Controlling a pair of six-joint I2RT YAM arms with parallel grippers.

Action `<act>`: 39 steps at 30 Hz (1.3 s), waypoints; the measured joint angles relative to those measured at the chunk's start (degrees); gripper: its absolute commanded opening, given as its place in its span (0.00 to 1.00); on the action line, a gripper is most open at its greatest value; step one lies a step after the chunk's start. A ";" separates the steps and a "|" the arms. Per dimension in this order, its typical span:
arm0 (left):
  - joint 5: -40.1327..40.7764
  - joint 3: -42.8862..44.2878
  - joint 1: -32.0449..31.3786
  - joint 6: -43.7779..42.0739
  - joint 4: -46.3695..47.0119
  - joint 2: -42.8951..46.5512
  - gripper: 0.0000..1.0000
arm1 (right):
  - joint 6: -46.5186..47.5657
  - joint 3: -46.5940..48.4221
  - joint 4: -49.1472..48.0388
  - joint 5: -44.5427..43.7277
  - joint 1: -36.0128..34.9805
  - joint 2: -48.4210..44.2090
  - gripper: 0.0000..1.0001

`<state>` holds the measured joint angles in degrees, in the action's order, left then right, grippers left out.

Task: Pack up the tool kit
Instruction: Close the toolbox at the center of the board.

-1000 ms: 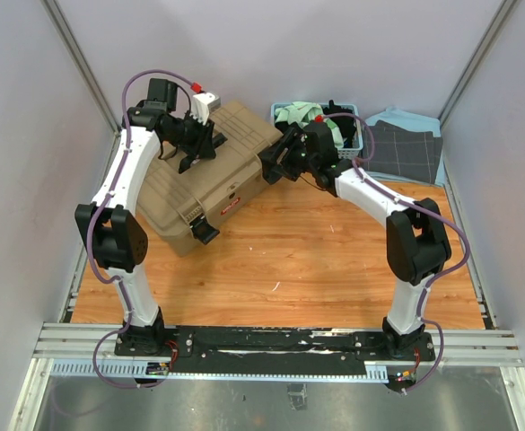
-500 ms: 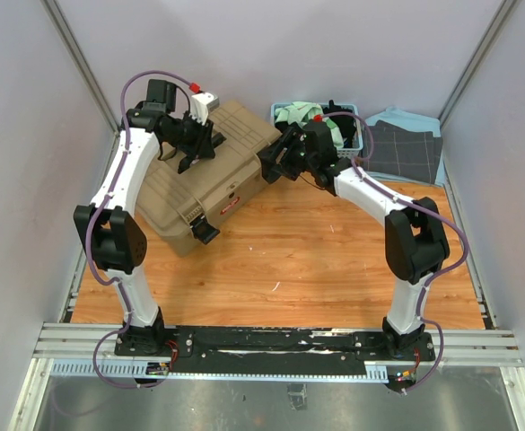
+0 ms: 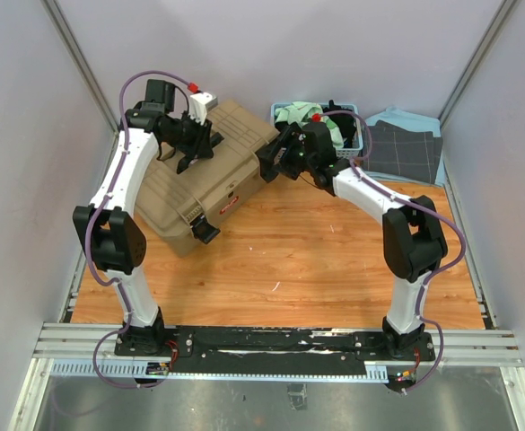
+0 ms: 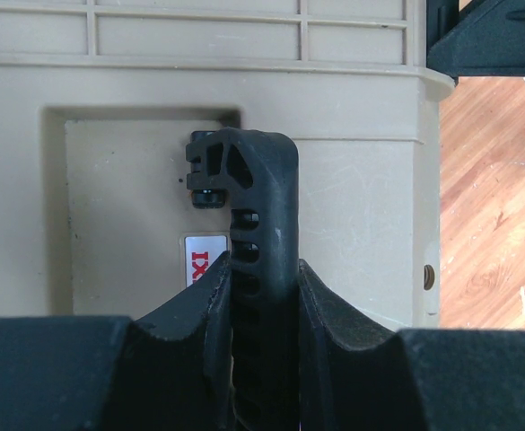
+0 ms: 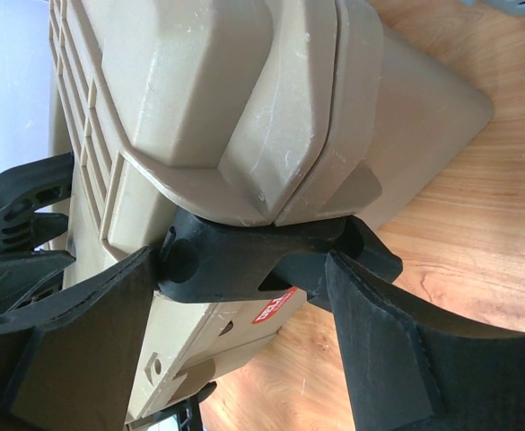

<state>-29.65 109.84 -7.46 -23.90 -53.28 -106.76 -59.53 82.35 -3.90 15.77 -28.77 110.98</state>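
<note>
Black latch [image 5: 244, 256] sits inside the right claw [image 5: 240, 301], opened wider than before.

Robot lab cell: plain grey walls [image 3: 271, 45], alu rail [image 3: 477, 346], wood tabletop [image 3: 316, 260].

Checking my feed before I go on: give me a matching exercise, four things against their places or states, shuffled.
1. left claw
2. right claw
3. basket
4. grey cloth

A. lies flat in the far right corner
B. open, astride a latch on the toolbox
C. holds cloths, at the back, right of the toolbox
D. shut on the handle

Pairs: 1-D, 2-B, 3-C, 4-A
</note>
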 measured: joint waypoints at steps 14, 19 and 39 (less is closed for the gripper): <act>0.42 -0.31 0.22 0.17 0.20 0.26 0.00 | 0.79 0.00 -1.36 0.28 -0.02 0.72 0.77; 0.46 -0.33 0.22 0.17 0.20 0.26 0.00 | 0.79 0.13 -1.42 0.57 -0.02 0.94 0.79; 1.99 -1.11 1.44 0.39 0.13 1.09 0.00 | 4.48 3.39 -4.81 3.91 -0.20 4.92 0.84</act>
<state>-27.66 108.73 -6.02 -23.51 -53.15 -105.67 -55.05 85.73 -8.71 19.68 -28.97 115.90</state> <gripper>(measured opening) 0.308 0.844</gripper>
